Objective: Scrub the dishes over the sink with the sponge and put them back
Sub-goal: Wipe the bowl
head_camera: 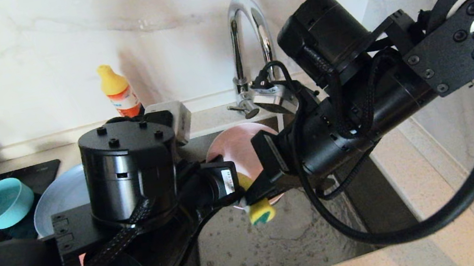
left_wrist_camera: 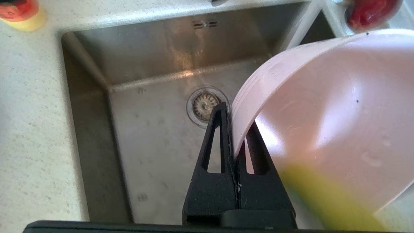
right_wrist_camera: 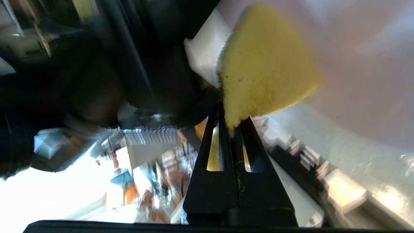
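While both arms crowd over the square stainless steel sink [head_camera: 282, 240], the left gripper [left_wrist_camera: 233, 129] clamps its jaws on the rim of the smaller pale pink plastic plate [left_wrist_camera: 330, 123], which it holds tilted on edge above the basin. In the left wrist view the plate's curved rim runs down between the two fingers, and the round drain strainer [left_wrist_camera: 204, 105] sits just past the fingertips on the bare sink floor. The right gripper [right_wrist_camera: 233, 124] is clenched on the middle of the small yellow sponge with a green scouring side [head_camera: 262, 212], and the sponge lies against the plate's face near its lower edge. Behind the arms rises the tall chrome gooseneck faucet [head_camera: 249, 45]. On the counter to the left lie the grey-blue plate [head_camera: 61, 196] and, touching its rim, the teal bowl [head_camera: 2, 203] standing upright; the yellow-capped orange detergent bottle [head_camera: 119, 92] stands by the wall. Open basin floor shows below the sponge, towards the near wall.
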{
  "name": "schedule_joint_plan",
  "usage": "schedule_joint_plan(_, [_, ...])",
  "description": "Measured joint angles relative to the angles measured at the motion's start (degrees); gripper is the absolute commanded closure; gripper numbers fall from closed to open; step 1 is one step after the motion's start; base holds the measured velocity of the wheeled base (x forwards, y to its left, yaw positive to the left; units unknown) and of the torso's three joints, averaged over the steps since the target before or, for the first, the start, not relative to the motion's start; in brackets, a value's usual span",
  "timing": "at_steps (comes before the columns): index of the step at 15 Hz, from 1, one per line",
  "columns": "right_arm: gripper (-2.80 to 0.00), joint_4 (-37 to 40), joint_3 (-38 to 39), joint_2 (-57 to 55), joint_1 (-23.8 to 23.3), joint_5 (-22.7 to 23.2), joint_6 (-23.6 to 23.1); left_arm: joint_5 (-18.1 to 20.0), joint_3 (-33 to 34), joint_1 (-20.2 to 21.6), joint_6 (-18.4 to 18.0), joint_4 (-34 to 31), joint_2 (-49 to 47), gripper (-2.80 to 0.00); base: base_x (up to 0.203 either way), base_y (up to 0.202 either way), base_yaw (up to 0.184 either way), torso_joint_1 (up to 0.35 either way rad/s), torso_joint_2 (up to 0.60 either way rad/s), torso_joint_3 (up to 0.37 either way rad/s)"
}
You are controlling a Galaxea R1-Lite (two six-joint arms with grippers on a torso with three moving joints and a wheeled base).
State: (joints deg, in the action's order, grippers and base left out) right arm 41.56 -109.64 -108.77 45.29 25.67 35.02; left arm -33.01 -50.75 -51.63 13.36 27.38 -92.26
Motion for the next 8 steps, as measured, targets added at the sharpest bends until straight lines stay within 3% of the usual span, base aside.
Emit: schedule_joint_plan(8, [0.00,-0.35,-0.86,2.08,-5.76,-0.05,-0.60,0.36,0.63,-0.02,0.11,-0.19,0.23,0.00,0.000,0.000,0.000,0.000,0.00,0.000])
